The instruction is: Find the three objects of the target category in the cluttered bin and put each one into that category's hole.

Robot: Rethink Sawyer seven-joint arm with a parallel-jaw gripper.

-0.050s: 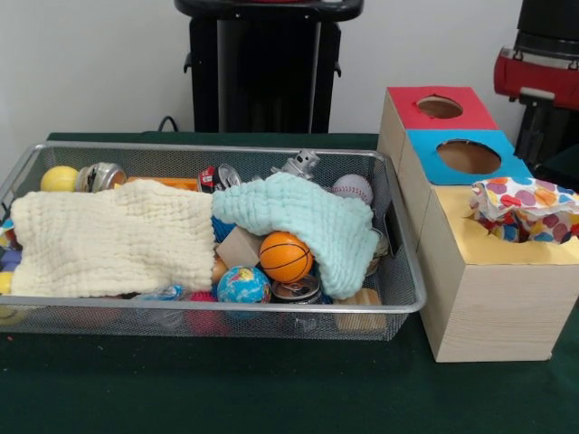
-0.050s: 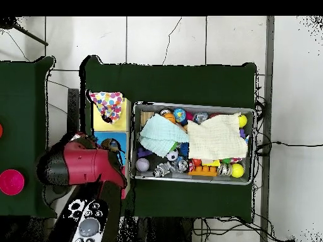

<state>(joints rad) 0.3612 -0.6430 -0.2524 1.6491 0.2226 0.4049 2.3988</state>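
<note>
Sitting in the wire bin (image 1: 403,271), the likely targets are the balls, though which category is wanted I cannot tell. An orange basketball (image 1: 285,256) and a globe ball (image 1: 242,285) lie just under the front edge of the pale green cloth (image 1: 298,217); a baseball (image 1: 353,188) rests behind that cloth and a yellow ball (image 1: 59,178) sits at the bin's far corner beside the cream cloth (image 1: 113,240). Judging by their look, these are light, squashy foam balls, smooth enough to roll away, so a hold across the widest middle from above seems best. Both cloths are limp and may drag along or hide more pieces. Tins and blocks crowd close around the basketball, leaving little room for fingers, and the bin's mesh walls hem in the globe ball. Beside the bin stands the wooden box (image 1: 488,298), its red and blue holes open, the yellow one stuffed with dotted fabric (image 1: 525,208). Overhead, the red arm (image 2: 82,165) hovers above the box; whether its jaws are open I cannot tell.
</note>
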